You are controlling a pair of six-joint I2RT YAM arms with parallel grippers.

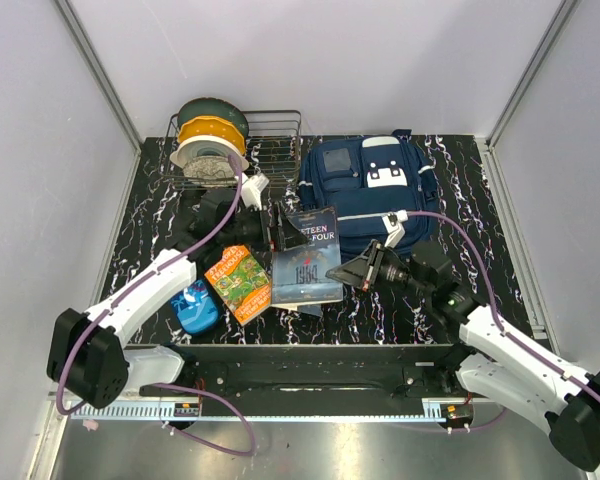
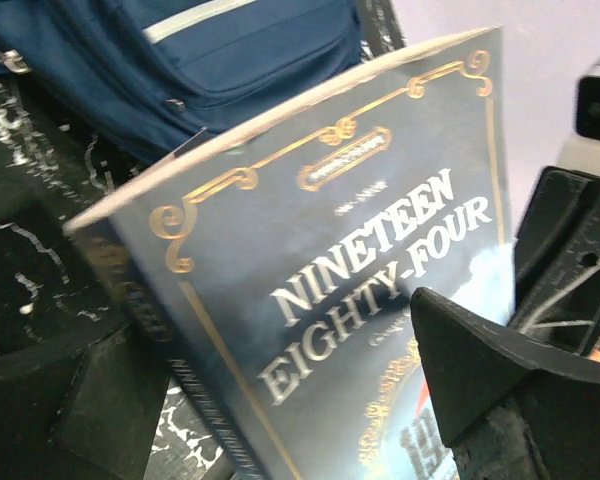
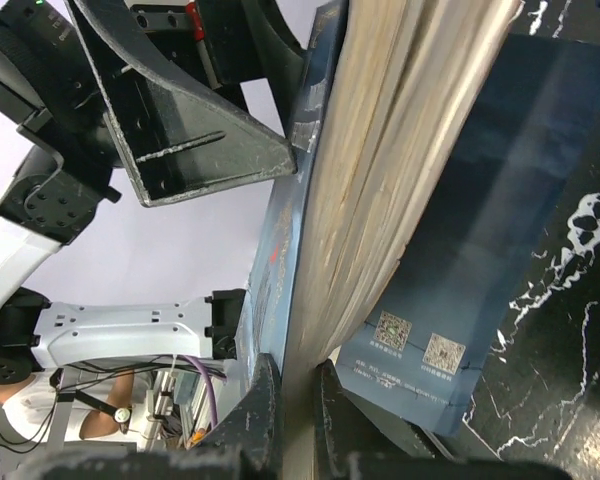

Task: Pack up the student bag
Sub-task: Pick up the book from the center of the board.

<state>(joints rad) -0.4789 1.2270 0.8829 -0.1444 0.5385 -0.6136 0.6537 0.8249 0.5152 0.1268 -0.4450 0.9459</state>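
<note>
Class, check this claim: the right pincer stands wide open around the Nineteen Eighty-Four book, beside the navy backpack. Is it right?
Not quite. The right pincer is shut on the Nineteen Eighty-Four book, not wide open, as the right wrist view shows. The book is beside the navy backpack.

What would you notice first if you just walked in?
The big blue book, Nineteen Eighty-Four, in the middle of the table, pinched at its edge by the right gripper while the open left gripper sits at its far corner. Behind it lies the navy bag, and dishes sit in a wire rack at back left.
</note>
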